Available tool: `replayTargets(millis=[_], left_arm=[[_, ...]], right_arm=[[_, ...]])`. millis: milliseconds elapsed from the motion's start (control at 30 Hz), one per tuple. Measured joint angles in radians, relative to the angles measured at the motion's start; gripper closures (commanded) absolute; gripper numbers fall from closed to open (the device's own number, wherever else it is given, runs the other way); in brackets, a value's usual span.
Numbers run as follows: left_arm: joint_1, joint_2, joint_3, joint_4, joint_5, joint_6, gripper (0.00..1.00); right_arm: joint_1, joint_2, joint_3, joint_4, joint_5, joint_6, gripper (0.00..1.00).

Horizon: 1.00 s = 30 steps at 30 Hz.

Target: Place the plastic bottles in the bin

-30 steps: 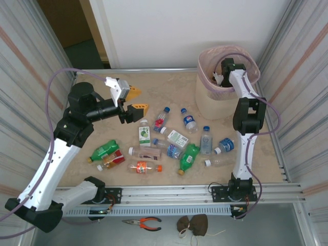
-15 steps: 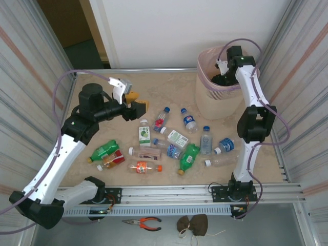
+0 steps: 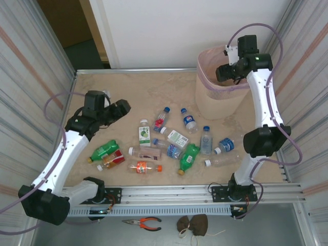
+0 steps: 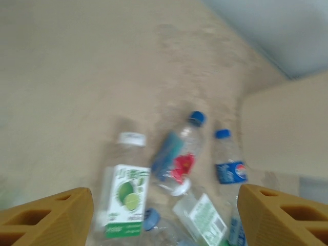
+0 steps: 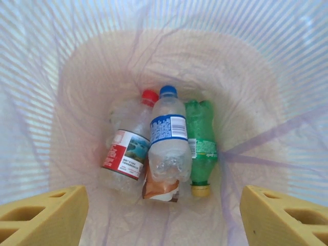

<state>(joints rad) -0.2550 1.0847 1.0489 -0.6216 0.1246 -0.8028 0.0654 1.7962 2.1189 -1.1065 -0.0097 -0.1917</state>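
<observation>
Several plastic bottles lie in a loose cluster mid-table, among them a lime-labelled one (image 3: 144,135), a green one (image 3: 188,156) and an orange one (image 3: 144,166). My left gripper (image 3: 122,107) hangs left of the cluster, above the table. In its wrist view the left gripper (image 4: 164,220) is open and empty over the lime-labelled bottle (image 4: 125,197) and a blue-and-red one (image 4: 179,154). My right gripper (image 3: 226,73) hovers over the bin (image 3: 215,102). It (image 5: 164,215) is open and empty above several bottles on the bin's floor, including a blue-capped clear bottle (image 5: 168,138) and a green one (image 5: 201,143).
Striped curtains close in the table on the left and right. The bin's pink liner (image 5: 92,77) drapes over its rim. A bare stretch of table (image 3: 154,89) lies between the cluster and the back wall. Pliers (image 3: 143,222) lie off the front rail.
My left arm has dropped lower and turned its gripper down toward the bottle cluster. My right arm has risen, lifting its gripper up out of the bin.
</observation>
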Motion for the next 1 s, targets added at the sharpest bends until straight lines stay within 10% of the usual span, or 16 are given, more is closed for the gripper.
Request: replayTargets(millis=[533, 1000], left_arm=[[0.525, -0.042, -0.198, -0.382, 0.086, -0.350, 0.19], [0.665, -0.005, -0.291, -0.471, 0.180, -0.400, 0.08]], right_arm=[[0.106, -0.267, -0.190, 0.112, 0.041, 0.025, 0.23], [0.106, -0.313, -0.264, 0.157, 0.044, 0.026, 0.23]])
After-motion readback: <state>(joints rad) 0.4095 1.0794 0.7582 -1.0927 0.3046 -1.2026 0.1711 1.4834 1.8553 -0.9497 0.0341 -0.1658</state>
